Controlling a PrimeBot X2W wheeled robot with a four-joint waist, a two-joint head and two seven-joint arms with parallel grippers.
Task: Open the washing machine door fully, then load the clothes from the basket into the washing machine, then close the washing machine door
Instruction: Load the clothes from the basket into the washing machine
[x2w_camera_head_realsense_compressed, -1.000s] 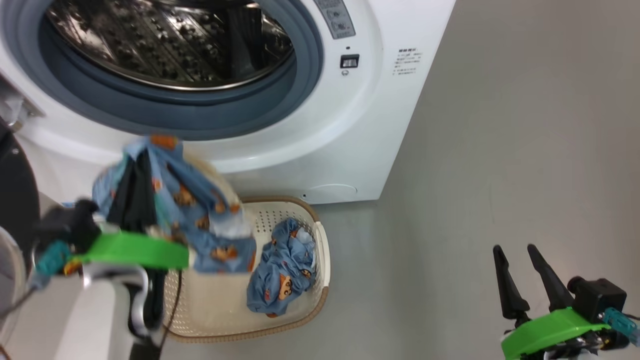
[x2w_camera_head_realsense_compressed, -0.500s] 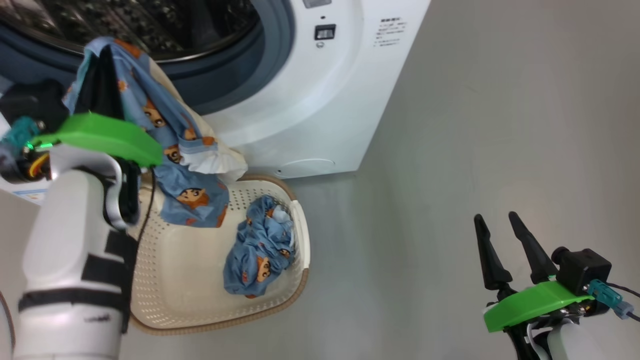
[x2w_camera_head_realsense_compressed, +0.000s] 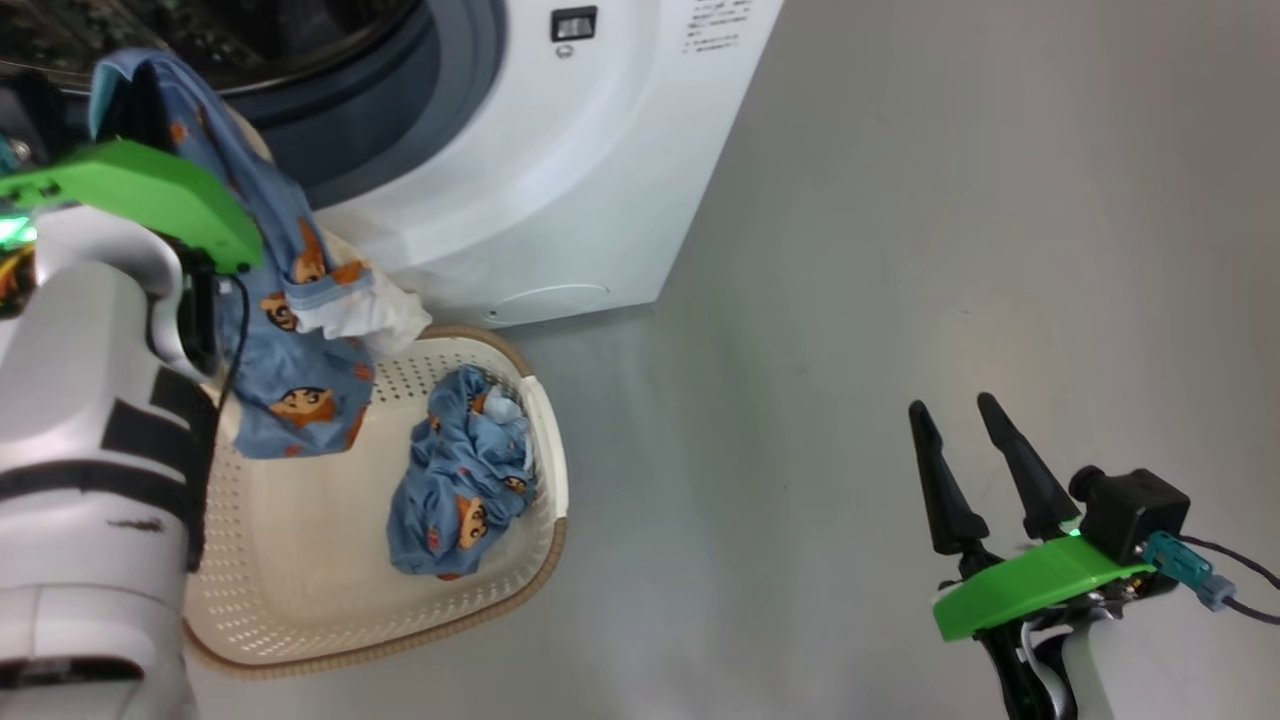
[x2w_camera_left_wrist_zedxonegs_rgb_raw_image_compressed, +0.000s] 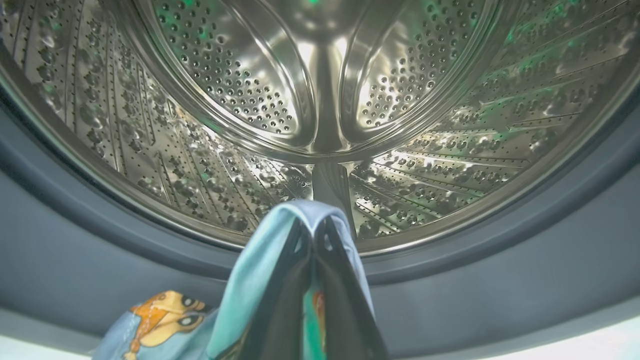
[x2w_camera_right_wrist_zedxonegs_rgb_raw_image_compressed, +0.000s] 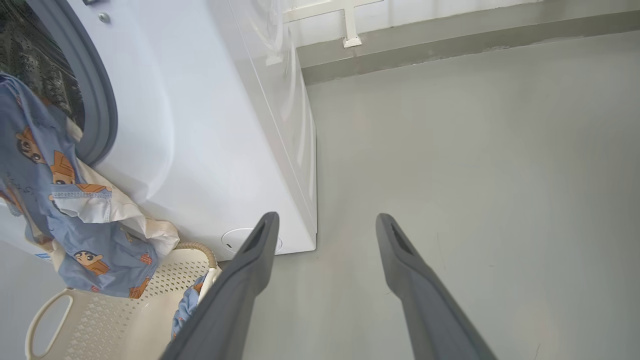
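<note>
My left gripper (x2w_camera_left_wrist_zedxonegs_rgb_raw_image_compressed: 312, 227) is shut on a light blue garment (x2w_camera_head_realsense_compressed: 290, 380) with orange-brown cartoon prints and a cream piece. It holds the garment at the mouth of the washing machine (x2w_camera_head_realsense_compressed: 560, 180), just in front of the grey gasket (x2w_camera_left_wrist_zedxonegs_rgb_raw_image_compressed: 75, 250) and the steel drum (x2w_camera_left_wrist_zedxonegs_rgb_raw_image_compressed: 320, 100). The cloth hangs down over the basket (x2w_camera_head_realsense_compressed: 300, 560). Another blue garment (x2w_camera_head_realsense_compressed: 460, 480) lies bunched in the basket's right end. My right gripper (x2w_camera_head_realsense_compressed: 950, 402) stands open and empty over the floor, far to the right. The washing machine door is out of view.
Bare grey floor (x2w_camera_head_realsense_compressed: 900, 250) stretches to the right of the washer and the basket. In the right wrist view a wall base (x2w_camera_right_wrist_zedxonegs_rgb_raw_image_compressed: 450, 50) runs behind the machine. The basket sits on the floor directly under the washer's front.
The head camera has swung, shifting the whole scene left and up. My left gripper has carried the garment from above the basket to the drum opening. The right gripper stays open.
</note>
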